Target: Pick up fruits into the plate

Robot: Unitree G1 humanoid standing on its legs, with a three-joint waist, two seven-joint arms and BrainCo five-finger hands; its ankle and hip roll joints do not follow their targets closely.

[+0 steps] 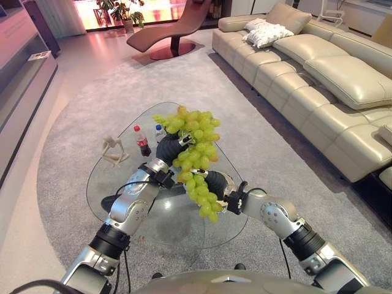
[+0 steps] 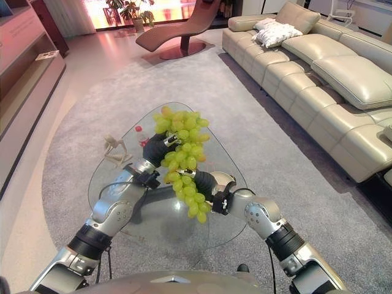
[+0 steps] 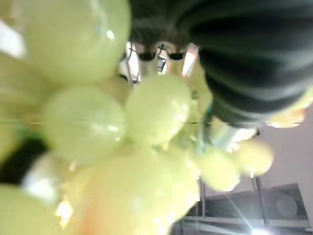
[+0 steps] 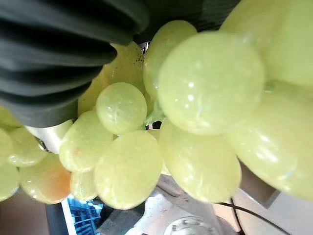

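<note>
Grapes (image 1: pixel 196 159), big green bunch, held up in air above glass table (image 1: pixel 153 214), between both hands. Left hand (image 1: pixel 168 149) at bunch's upper left side, right hand (image 1: pixel 215 182) at its lower right; both touching fruit. Fingers of both buried in or behind grapes: cannot tell if curled or straight. Wrist views: grapes pressed close against dark ribbed covers. On table, left of grapes: red-capped bottle (image 1: pixel 142 141), second bottle (image 1: pixel 159 131) just beside it, pale figurine (image 1: pixel 113 151) further left. Beige sofa (image 1: pixel 318 79) well right of table.
</note>
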